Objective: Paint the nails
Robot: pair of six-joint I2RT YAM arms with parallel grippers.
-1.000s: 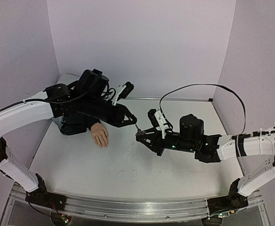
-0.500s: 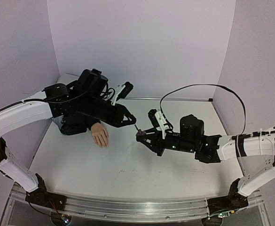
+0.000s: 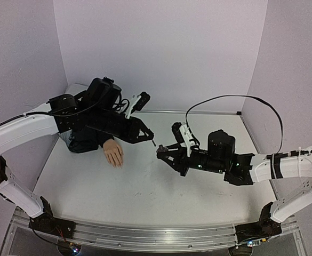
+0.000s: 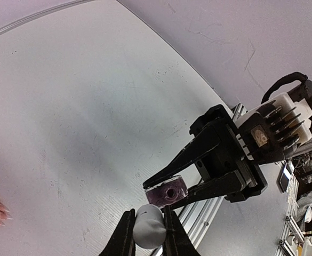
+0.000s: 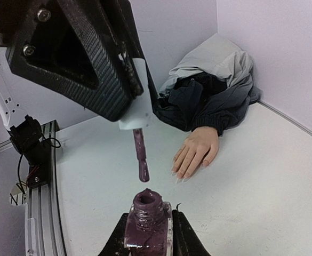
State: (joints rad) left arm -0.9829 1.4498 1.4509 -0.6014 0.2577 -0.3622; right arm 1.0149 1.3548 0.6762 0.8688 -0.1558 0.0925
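On the worktop (image 3: 145, 186), at far left, the hand (image 3: 113, 153) is laid palm down. The right end effector (image 3: 161, 153) is closed on the bottle (image 5: 146, 224), which is held upright so that polish is not spilled. The left end effector (image 4: 147, 214) is clamped on the cap (image 5: 134, 114), and the brush (image 5: 141, 160) is hung just above the neck, likely for loading. The nails (image 5: 180, 176) are found well apart from it.

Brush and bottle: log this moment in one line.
left jaws: shut on cap | right jaws: shut on open bottle | brush: clear, above bottle
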